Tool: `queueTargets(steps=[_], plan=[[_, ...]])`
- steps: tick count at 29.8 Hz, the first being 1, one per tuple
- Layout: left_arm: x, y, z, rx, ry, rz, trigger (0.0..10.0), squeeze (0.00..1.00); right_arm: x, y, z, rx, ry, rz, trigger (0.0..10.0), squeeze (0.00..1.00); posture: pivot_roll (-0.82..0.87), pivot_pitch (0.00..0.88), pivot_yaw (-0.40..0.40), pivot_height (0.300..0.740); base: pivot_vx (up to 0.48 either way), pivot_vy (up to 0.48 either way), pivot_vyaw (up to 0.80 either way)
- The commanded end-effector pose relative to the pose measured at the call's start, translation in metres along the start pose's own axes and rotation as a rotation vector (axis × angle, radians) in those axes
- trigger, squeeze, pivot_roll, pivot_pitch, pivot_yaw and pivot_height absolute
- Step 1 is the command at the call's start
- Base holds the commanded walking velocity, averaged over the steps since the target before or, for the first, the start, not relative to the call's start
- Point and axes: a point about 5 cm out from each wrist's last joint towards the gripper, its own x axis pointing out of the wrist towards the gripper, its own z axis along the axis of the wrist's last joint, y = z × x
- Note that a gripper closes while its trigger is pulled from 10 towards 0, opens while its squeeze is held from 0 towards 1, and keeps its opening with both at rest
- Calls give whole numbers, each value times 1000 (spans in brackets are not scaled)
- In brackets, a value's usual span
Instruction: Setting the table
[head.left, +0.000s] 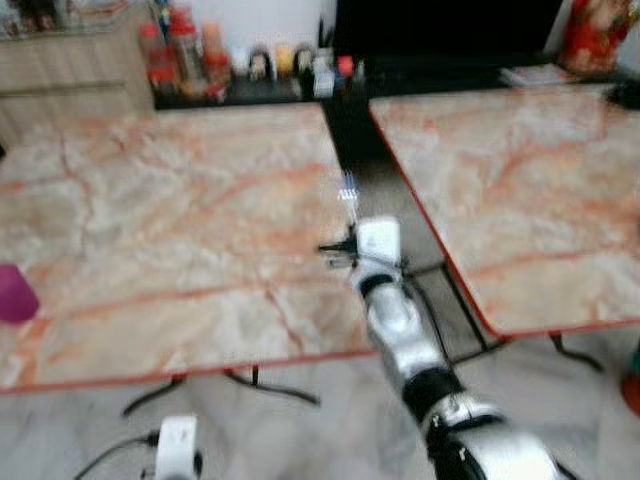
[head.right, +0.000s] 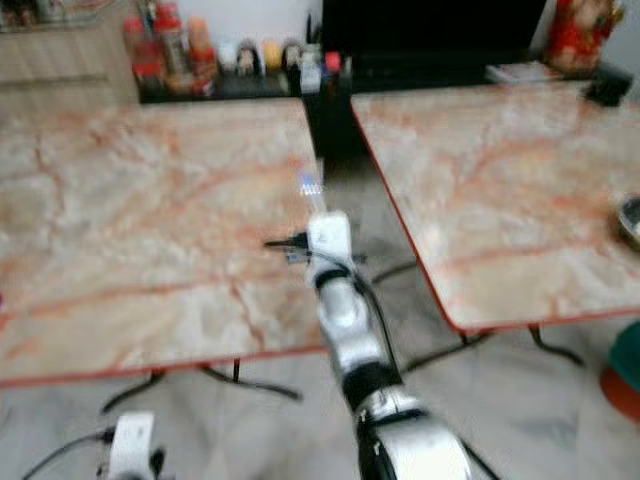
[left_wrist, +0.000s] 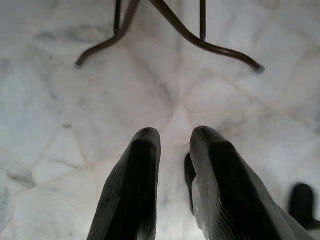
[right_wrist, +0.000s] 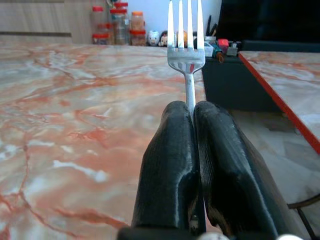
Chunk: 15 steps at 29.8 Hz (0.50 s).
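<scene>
The right pincer (right_wrist: 192, 125) pinches the fork (right_wrist: 186, 45) by its thin handle near the right edge of the left table (head.left: 150, 220), so a loose release could drop it into the gap, while the left pincer (left_wrist: 172, 145), slightly spread, hangs idle.

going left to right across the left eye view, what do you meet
purple object at the far left edge → left marble table → right hand holding a fork over the gap → right marble table
</scene>
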Motion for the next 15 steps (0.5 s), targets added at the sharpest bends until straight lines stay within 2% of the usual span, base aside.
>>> queueTargets(steps=[1,4,15], plan=[[-1,-5,-6,12,25,-9,10000,0,1,-11,2,-12,0,-34,10000,0,7,0,29,728,0,-341,0],[-1,-4,-4,10,23,-4,10000,0,1,-12,2,-48,-10,-31,10000,0,7,0,32,728,0,-342,0],[-1,-2,-5,9,26,0,10000,0,2,-16,5,-40,-20,-63,10000,0,-5,0,44,728,0,-341,0]])
